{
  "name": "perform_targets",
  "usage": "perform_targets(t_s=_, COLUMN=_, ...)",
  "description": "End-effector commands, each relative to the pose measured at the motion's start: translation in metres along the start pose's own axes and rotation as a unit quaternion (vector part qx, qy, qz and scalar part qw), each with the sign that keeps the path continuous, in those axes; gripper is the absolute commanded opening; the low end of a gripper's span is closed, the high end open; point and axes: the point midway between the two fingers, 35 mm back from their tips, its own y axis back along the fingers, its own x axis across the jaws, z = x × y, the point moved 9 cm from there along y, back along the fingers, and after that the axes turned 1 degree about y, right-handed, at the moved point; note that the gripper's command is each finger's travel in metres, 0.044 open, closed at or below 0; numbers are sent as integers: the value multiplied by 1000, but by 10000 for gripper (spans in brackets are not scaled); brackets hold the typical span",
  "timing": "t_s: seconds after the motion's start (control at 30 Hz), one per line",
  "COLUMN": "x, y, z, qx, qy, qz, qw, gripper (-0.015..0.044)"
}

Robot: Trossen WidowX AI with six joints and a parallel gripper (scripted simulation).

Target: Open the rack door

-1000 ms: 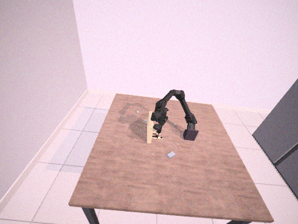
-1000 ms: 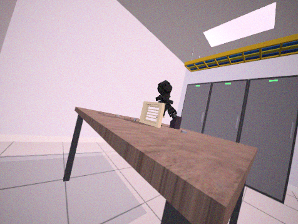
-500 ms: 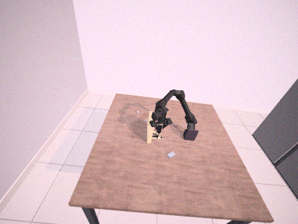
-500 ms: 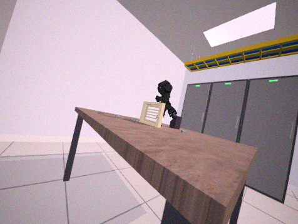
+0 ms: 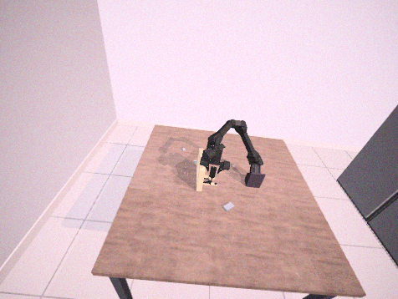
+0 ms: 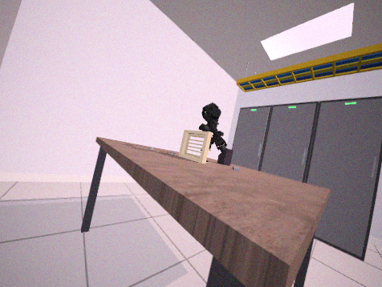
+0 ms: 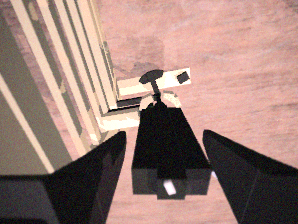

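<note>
Two fingers of the gripper (image 5: 212,168) (image 7: 165,133) stand spread, with a gap on either side of the black handle (image 7: 170,155), and nothing is pinched. The handle sits upright beside the pale door (image 5: 200,175) (image 6: 197,133) (image 7: 30,42), which looks shut on the table (image 5: 234,242) (image 6: 225,192).

So the job now looks like lining up for the squeeze. Watch the spacing: the handle wants to be centred, so both pads meet it together rather than one shoving it sideways. The slats are close on the wrist view's left, so that finger needs room. Close gently, firm up, then twist about the handle's own upright axis; drifting sideways could slip the grip or strain the door.
</note>
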Motion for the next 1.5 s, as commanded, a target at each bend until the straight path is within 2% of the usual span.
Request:
perform_targets(t_s=0.0, x=1, y=-1, z=1, qx=-1, qy=-10, qz=0, qw=1000, gripper=263)
perform_targets(t_s=1.2, x=1, y=-1, z=1, qx=-1, qy=-10, qz=0, qw=1000, gripper=24)
perform_targets(t_s=1.47, x=-3, y=-1, z=3, qx=-1, qy=40, qz=0, qw=999, gripper=24)
